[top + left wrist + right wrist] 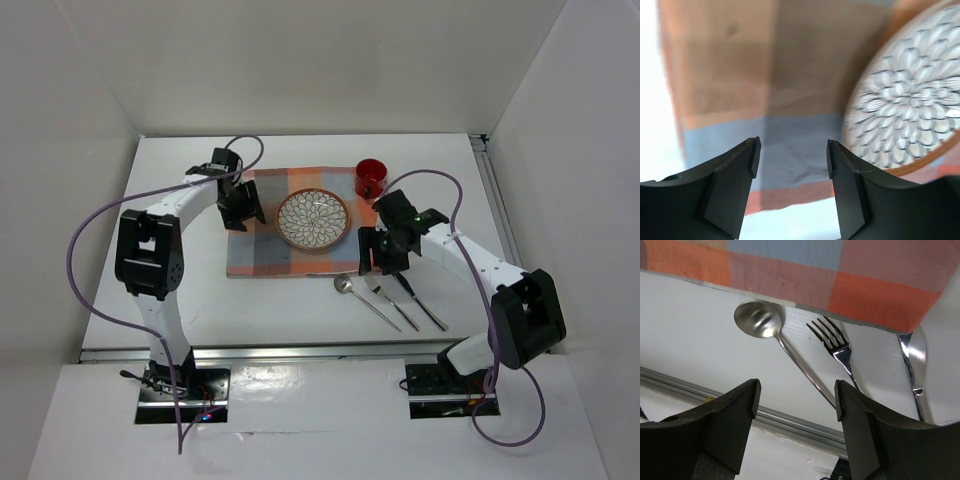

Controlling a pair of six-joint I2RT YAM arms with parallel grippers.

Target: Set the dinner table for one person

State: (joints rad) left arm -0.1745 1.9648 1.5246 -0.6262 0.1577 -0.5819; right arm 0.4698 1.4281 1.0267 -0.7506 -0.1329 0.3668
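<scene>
On the white dinner table (190, 190) lies a checked orange, blue and grey placemat (256, 250). A flower-patterned plate (314, 219) with a brown rim sits on it. A red cup (371, 178) stands on the mat's far right corner. Below the mat's near right corner lie a spoon (345, 286), a fork (386, 295) and a knife (422, 302), side by side. My left gripper (793, 150) hangs open and empty over the mat's left part (765, 75), with the plate (910, 100) to its right. My right gripper (797, 392) is open and empty above the spoon (757, 320) and fork (832, 337).
A silver rail (300, 350) runs along the table's near edge and shows under the right gripper (790, 420). White walls close in the table on three sides. The knife (912, 360) lies partly under the mat's edge (880, 290) in the right wrist view.
</scene>
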